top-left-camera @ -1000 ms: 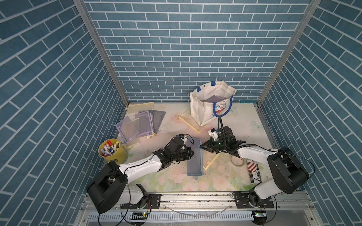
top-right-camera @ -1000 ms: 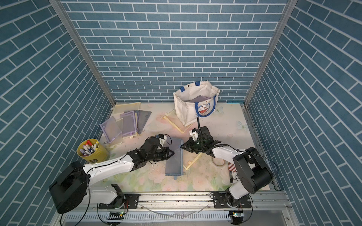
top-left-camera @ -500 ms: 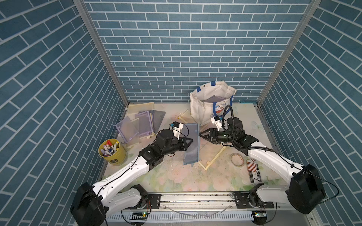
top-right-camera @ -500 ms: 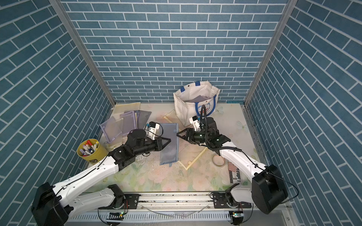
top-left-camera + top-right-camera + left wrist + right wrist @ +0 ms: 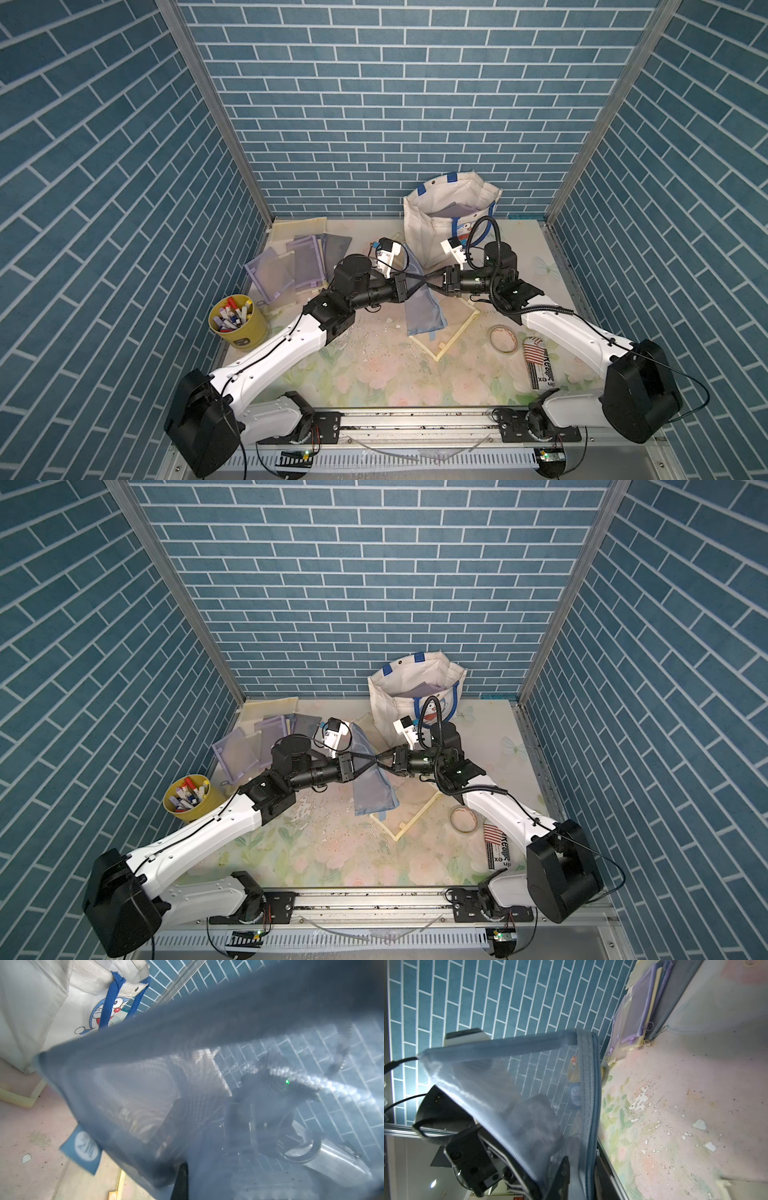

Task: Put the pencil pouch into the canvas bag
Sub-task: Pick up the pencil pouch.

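Blue mesh pencil pouch (image 5: pixel 422 309) | left pincer (image 5: pixel 419 281), right pincer (image 5: pixel 429 282) clamped on it | tag (image 5: pixel 85 1148) blurred

Bag (image 5: pixel 428 232) at back of table (image 5: pixel 374 374), right of centre. Pouch (image 5: pixel 422 307) before it, over frame (image 5: pixel 456 337). Cup (image 5: pixel 245 332) far left; tape (image 5: pixel 503 337) right of frame.

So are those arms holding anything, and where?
The blue mesh pencil pouch: left tool and right tool both pinch its zipper edge, partway along.
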Action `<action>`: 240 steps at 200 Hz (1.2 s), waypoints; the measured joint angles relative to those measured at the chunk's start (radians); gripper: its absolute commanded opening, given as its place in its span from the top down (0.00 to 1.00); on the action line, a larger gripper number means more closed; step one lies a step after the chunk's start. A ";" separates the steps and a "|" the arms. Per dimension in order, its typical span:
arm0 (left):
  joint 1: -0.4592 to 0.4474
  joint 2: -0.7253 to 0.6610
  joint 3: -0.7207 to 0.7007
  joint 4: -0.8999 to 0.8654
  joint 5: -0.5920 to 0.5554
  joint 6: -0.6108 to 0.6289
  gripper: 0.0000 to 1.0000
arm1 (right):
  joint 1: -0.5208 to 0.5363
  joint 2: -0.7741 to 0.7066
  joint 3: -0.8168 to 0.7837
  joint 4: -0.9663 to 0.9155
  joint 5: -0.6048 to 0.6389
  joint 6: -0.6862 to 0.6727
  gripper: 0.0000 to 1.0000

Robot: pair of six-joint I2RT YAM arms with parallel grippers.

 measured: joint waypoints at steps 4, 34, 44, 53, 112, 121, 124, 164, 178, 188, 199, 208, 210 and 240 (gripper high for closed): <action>0.004 0.000 0.000 0.006 0.002 -0.002 1.00 | -0.002 0.000 0.000 0.006 -0.004 0.002 0.68; 0.037 0.000 0.002 0.054 0.023 -0.023 1.00 | -0.045 0.000 0.000 0.035 -0.040 0.037 0.49; 0.047 0.000 0.002 0.057 0.027 -0.026 1.00 | -0.062 -0.003 0.000 0.053 -0.051 0.045 0.45; 0.056 0.000 0.002 0.057 0.030 -0.028 1.00 | -0.077 -0.010 0.000 0.069 -0.061 0.054 0.42; 0.070 -0.003 -0.004 0.078 0.071 -0.035 1.00 | -0.100 -0.046 -0.001 0.168 -0.111 0.127 0.34; 0.070 -0.005 -0.006 0.090 0.079 -0.039 1.00 | -0.100 -0.046 -0.001 0.179 -0.116 0.133 0.34; 0.070 -0.005 -0.008 0.095 0.082 -0.040 1.00 | -0.100 -0.046 -0.001 0.183 -0.117 0.136 0.34; 0.071 -0.005 -0.019 0.143 0.106 -0.063 1.00 | -0.100 -0.046 -0.001 0.208 -0.130 0.157 0.55; 0.073 -0.005 -0.019 0.150 0.109 -0.068 1.00 | -0.100 -0.047 -0.002 0.213 -0.130 0.166 0.71; 0.074 -0.005 -0.019 0.153 0.110 -0.070 1.00 | -0.100 -0.048 -0.002 0.216 -0.130 0.164 0.79; 0.076 -0.005 -0.019 0.157 0.113 -0.072 1.00 | -0.100 -0.049 -0.002 0.214 -0.130 0.168 0.86; 0.077 -0.005 -0.019 0.159 0.115 -0.074 1.00 | -0.099 -0.050 -0.002 0.212 -0.130 0.167 0.92; 0.077 -0.005 -0.019 0.159 0.116 -0.073 0.99 | -0.099 -0.050 -0.002 0.211 -0.130 0.167 0.93; 0.080 -0.005 -0.019 0.158 0.129 -0.069 0.66 | -0.100 -0.064 -0.001 0.146 -0.125 0.129 1.00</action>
